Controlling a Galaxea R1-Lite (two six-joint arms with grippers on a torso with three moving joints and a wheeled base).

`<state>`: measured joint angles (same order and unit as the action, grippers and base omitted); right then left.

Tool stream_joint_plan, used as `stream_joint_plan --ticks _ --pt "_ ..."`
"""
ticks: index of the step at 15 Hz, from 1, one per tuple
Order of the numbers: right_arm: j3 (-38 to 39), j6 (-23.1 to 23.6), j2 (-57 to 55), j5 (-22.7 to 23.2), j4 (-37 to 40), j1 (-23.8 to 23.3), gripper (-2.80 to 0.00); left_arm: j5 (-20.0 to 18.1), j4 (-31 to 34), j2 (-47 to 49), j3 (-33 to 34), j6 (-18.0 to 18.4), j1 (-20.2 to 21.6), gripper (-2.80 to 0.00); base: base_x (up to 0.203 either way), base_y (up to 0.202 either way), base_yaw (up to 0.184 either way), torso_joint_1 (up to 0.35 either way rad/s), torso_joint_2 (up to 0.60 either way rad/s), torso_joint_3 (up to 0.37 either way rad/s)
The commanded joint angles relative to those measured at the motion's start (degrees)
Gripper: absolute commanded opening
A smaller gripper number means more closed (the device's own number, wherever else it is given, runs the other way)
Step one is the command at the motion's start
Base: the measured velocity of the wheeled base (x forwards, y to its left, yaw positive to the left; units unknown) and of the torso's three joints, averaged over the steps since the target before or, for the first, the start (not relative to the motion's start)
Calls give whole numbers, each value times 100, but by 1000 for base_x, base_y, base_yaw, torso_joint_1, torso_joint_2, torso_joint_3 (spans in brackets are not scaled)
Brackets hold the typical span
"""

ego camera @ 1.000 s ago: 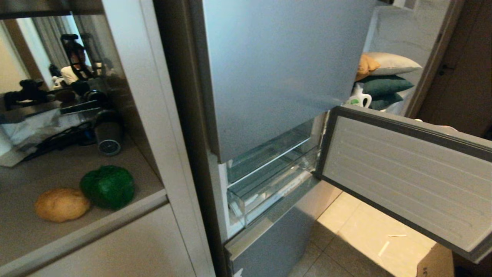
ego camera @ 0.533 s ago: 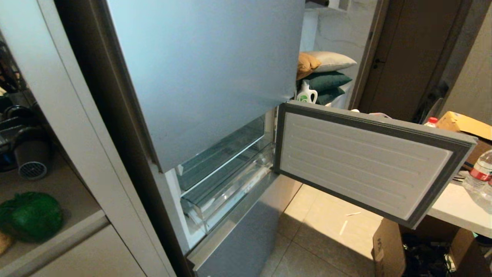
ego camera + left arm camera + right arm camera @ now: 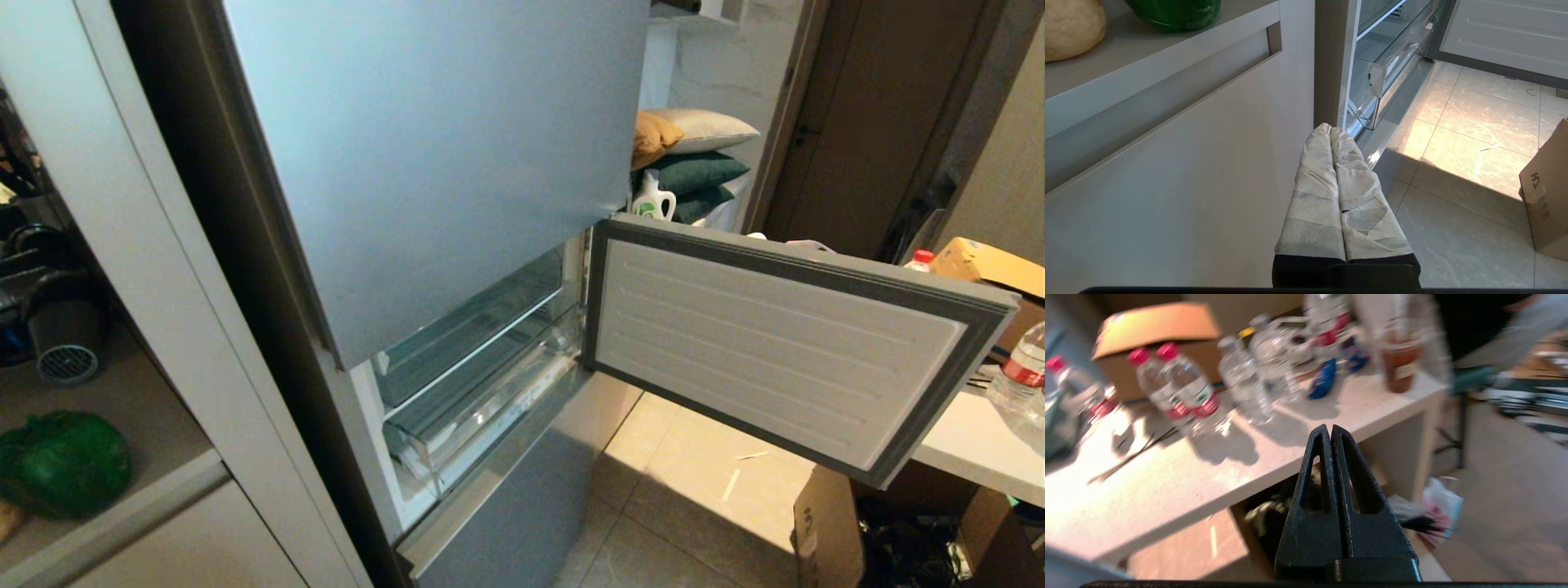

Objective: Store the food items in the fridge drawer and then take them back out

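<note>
Fridge drawer (image 3: 482, 416) slightly pulled out under open fridge door (image 3: 784, 359), nothing visible inside. Bell pepper (image 3: 65, 461) and potato (image 3: 1071, 26) side by side on cabinet shelf (image 3: 122, 408), left of fridge. Left end effector (image 3: 1331, 130) pressed closed, empty, low before cabinet. Right end effector (image 3: 1330, 428) closed, empty, facing desk (image 3: 1167, 477) crowded with water bottles (image 3: 1180, 390).

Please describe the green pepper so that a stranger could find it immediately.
Left of the tall silver fridge stands a beige cabinet with an open shelf. The bell pepper sits near the shelf's front edge. It is glossy dark green, unlike the dull tan potato beside it.
</note>
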<state>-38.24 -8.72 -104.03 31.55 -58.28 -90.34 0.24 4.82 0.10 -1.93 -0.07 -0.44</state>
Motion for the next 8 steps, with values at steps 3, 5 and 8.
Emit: stream_joint_plan --ticks 3,5,8 --pt "-401 99 -952 914 -248 141 -280 2 2 -1 -1 -1 0 -280 0 0 0 0 0 0" --pt "-528 119 -1174 928 -257 546 -280 2 2 -1 -1 -1 0 -280 0 0 0 0 0 0" --pt "-694 114 -1387 508 -254 1267 -280 2 2 -1 -1 -1 0 -280 0 0 0 0 0 0"
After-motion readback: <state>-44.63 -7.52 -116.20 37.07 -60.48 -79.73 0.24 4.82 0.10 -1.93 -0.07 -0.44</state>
